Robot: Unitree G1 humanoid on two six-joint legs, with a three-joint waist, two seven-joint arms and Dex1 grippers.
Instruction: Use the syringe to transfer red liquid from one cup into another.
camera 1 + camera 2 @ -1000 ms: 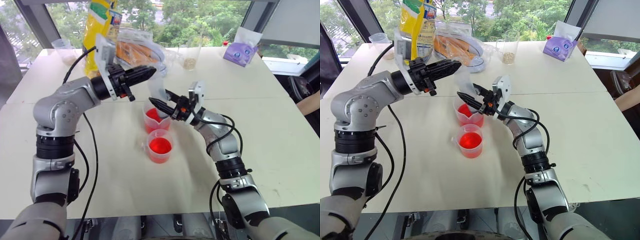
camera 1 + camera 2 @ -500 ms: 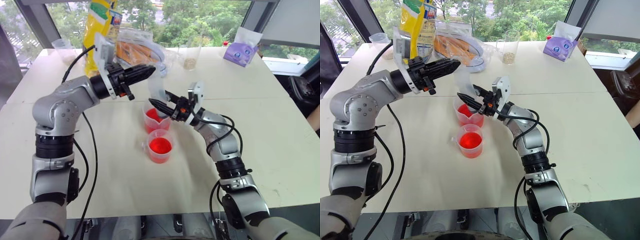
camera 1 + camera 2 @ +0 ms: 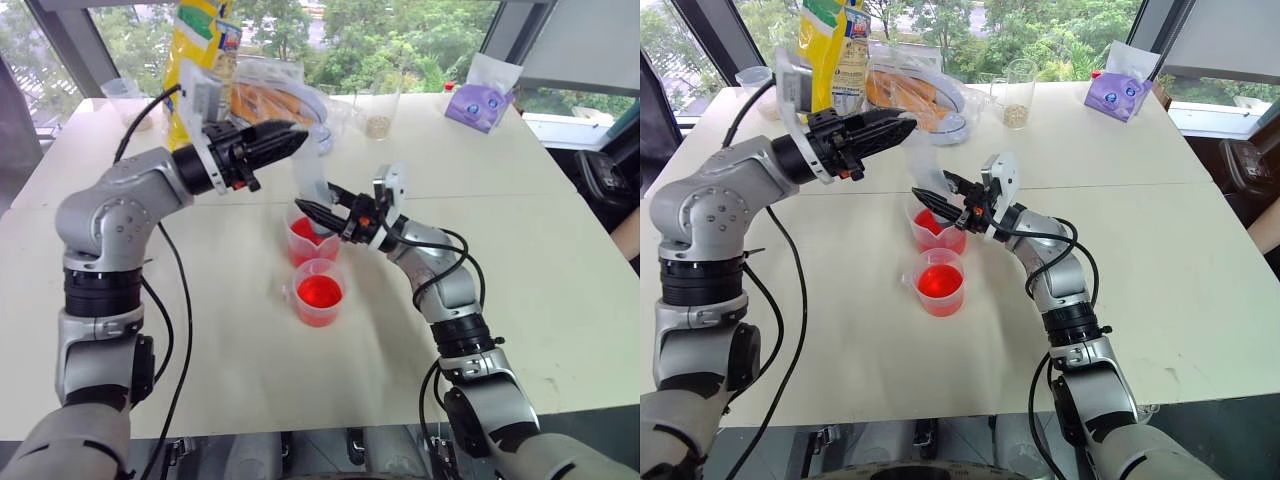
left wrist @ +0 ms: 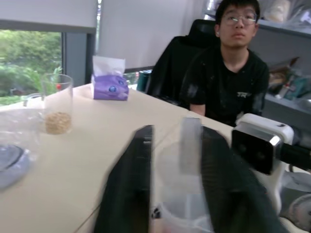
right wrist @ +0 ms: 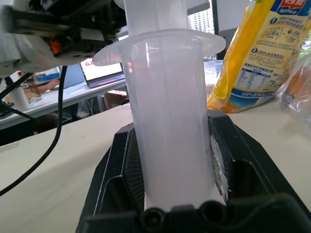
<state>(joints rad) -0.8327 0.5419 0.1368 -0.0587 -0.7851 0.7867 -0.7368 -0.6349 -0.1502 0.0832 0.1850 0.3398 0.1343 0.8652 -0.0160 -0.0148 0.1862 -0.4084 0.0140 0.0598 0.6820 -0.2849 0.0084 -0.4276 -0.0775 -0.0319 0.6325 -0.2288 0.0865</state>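
The clear syringe (image 3: 308,178) stands upright over the far cup (image 3: 303,240), and my right gripper (image 3: 320,211) is shut on its wide barrel (image 5: 170,121). My left gripper (image 3: 287,140) is at the syringe's top. Its fingers (image 4: 129,194) stand apart on either side of the plunger (image 4: 191,145), with a gap on one side. Both cups hold red liquid. The near cup (image 3: 320,293) sits just in front of the far one, with its liquid (image 3: 938,281) in plain sight. The syringe tip is hidden inside the far cup.
At the table's back stand a yellow bag (image 3: 195,60), a clear bag with orange contents (image 3: 270,95), a glass with tan grains (image 3: 379,110), a purple tissue pack (image 3: 482,100) and a clear cup (image 3: 125,100). A person (image 4: 233,73) sits beyond the table.
My left gripper's fingers have parted around the syringe's plunger. The right gripper, syringe and cups have stayed where they were.
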